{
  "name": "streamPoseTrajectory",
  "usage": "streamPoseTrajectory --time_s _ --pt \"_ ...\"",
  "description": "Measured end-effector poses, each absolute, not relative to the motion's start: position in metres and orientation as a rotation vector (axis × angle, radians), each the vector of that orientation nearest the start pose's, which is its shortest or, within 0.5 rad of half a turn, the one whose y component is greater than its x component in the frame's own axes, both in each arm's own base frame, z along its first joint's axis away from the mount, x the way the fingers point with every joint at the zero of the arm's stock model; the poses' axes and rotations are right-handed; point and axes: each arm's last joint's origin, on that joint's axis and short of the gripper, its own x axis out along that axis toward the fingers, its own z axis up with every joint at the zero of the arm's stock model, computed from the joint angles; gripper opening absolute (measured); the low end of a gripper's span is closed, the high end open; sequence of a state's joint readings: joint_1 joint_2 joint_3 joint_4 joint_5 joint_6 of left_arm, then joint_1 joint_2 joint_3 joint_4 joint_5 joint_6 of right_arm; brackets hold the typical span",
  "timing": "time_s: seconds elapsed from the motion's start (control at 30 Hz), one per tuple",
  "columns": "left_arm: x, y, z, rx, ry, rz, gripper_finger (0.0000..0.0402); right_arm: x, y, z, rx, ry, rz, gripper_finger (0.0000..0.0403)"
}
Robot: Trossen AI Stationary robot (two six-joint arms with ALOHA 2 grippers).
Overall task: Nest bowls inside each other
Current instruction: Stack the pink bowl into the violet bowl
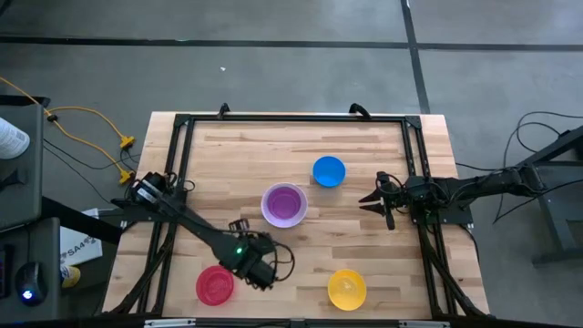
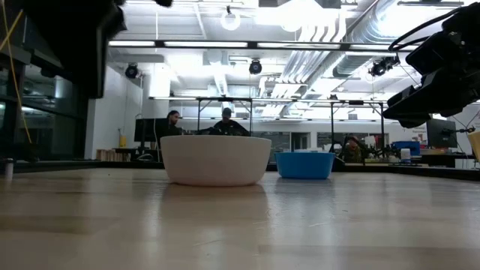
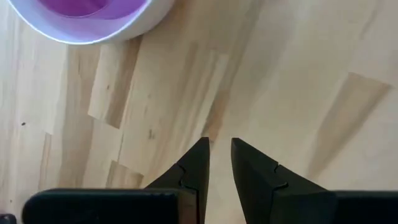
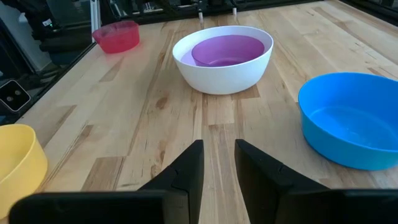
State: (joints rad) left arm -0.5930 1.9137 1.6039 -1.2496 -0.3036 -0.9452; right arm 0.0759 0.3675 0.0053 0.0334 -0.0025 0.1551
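I see my left hand at seven o'clock, slightly parted and empty, just beside the red-pink bowl. The purple bowl sits nested in the white bowl at the surface's centre, the blue bowl at one, the yellow bowl at five. My right hand at three is released, empty.

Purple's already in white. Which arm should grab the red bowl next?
Probably the left. Its tool hangs right beside the red bowl at the table's near-left corner, while the right tool sits across the table, closer to the blue bowl.
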Motion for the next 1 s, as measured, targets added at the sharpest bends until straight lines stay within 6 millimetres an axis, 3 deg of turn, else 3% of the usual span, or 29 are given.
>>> streamPoseTrajectory --time_s 0.3,0.47,0.73,1.0 --pt "0.274 -0.228 0.252 -0.055 1.244 0.371 0.0066 0.115 0.009 0.136 0.141 0.334 0.052 0.0084" --pt "0.258 -0.239 0.26 -0.22 1.203 0.439 0.0066 0.115 0.009 0.136 0.141 0.334 0.052 0.0084" --pt "0.248 -0.242 0.255 -0.504 1.252 0.651 0.0066 0.115 0.009 0.136 0.142 0.334 0.052 0.0084" --pt "0.241 -0.238 0.236 -0.545 1.358 0.736 0.0066 0.115 0.009 0.136 0.141 0.334 0.052 0.0084"
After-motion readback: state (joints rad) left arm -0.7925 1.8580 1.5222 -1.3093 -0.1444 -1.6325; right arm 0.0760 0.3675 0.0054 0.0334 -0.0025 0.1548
